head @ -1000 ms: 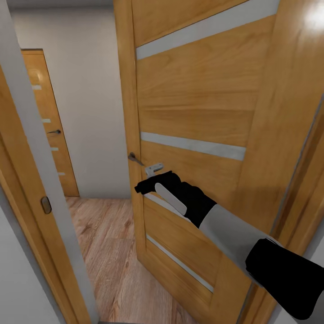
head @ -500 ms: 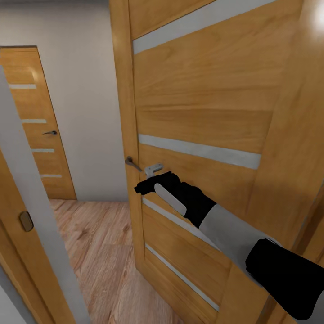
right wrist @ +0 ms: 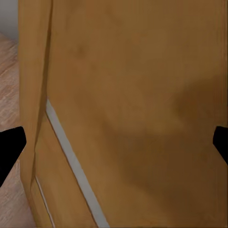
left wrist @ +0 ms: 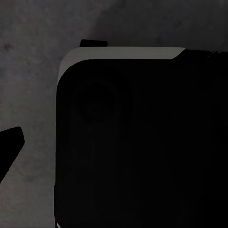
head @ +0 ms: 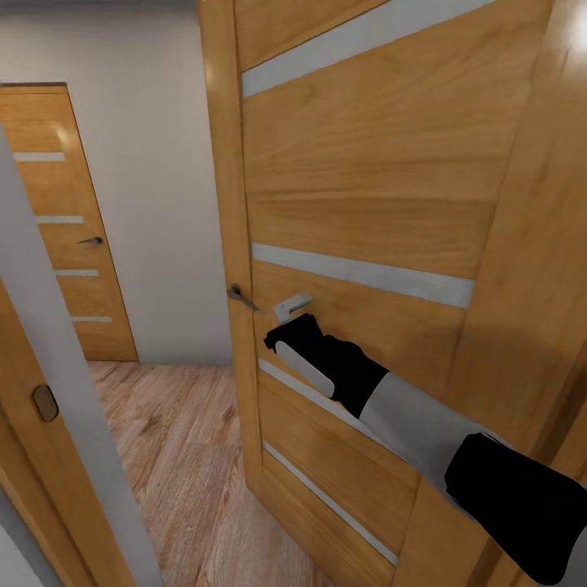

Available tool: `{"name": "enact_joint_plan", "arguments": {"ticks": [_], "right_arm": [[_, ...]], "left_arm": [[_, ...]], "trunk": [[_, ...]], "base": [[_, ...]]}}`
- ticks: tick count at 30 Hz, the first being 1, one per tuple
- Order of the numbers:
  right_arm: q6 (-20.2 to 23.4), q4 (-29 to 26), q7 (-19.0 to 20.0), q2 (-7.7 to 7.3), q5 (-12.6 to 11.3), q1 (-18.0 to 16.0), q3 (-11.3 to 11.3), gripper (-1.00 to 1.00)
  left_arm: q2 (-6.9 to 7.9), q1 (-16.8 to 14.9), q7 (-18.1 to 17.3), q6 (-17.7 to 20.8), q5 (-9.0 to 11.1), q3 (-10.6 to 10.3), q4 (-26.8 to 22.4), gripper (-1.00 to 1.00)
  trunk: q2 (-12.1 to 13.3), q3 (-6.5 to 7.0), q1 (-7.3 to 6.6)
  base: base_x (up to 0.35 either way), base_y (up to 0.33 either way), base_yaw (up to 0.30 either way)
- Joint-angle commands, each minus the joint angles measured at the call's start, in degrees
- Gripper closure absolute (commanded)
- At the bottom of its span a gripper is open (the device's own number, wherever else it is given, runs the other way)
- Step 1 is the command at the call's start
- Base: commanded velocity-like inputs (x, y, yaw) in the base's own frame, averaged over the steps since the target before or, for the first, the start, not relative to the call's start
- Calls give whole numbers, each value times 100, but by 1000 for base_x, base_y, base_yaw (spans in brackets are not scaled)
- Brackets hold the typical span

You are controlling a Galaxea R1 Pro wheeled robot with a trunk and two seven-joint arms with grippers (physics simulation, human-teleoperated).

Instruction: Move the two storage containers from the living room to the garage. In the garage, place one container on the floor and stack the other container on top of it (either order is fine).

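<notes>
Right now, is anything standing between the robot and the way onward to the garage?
Yes: a wooden door, partly open, stands directly ahead. The right gripper is short of it. Past it lie plank floor and another door.

Light wood plank floor (head: 187, 456) runs thru doorway, below & beyond right gripper's fingers (head: 277, 336). Nothing lying on it. Door (head: 359, 196) w/ pale strips stands on it, at an angle.

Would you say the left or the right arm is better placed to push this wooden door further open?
The right, probably. The right gripper is open, short of the wooden door. The left gripper faces a dark panel instead.
</notes>
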Motion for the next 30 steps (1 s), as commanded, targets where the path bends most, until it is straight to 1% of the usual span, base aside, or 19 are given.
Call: {"name": "enact_joint_plan", "arguments": {"ticks": [1,3,6,11,13,15,16,17,19,21,24,27,30], "right_arm": [[130,123,-531,0,213,-9,34,-100],[119,235,-697,0,254,-9,49,-100],[87,335,-774,0,336,-8,55,-100],[-9,405,-801,0,404,-8,59,-100],[-203,659,-733,0,408,-4,59,-100],[-368,965,-581,0,409,-29,58,-100],[-506,1219,-404,0,410,-68,57,-100],[-733,1628,-65,0,410,-185,54,-100],[-1077,2247,478,0,410,-430,52,-100],[-1232,2481,712,0,416,-524,51,-100],[-1306,2569,828,0,421,-567,51,-100],[-1260,1922,901,0,397,-586,52,-100],[-1082,1481,902,0,389,-588,53,-100]], "left_arm": [[0,-1,-13,-16,40,4,2,-100],[0,-1,-13,-16,40,4,2,-100],[0,-1,-13,-22,40,9,2,-100],[0,-1,-13,-21,42,12,2,-100],[0,-1,-13,-21,41,13,2,-100],[0,-1,-13,-19,40,13,2,-100],[0,-1,-13,-19,40,13,2,-100],[0,-1,-13,-21,42,13,2,-100],[0,-1,-10,-20,43,13,2,-100],[0,-1,-8,-18,43,13,2,-100],[0,-1,-8,-19,45,13,2,-100],[0,-1,-8,-21,42,13,2,-100],[0,-1,-9,-24,42,13,2,-100]], "trunk": [[-3,-6,0],[-3,-6,0],[-3,-6,0],[-3,-6,0],[-3,-6,0],[-3,-6,0],[-3,-6,0],[-3,-6,0],[-3,-6,0],[-3,-6,0],[-3,-6,0],[-3,-6,0],[-3,-6,0]], "base": [[0,0,0],[0,0,0],[0,0,0],[0,0,0],[0,0,0],[0,0,0],[0,0,0],[0,0,0],[0,0,0],[0,0,0],[0,0,0],[0,0,0],[0,0,0]]}}
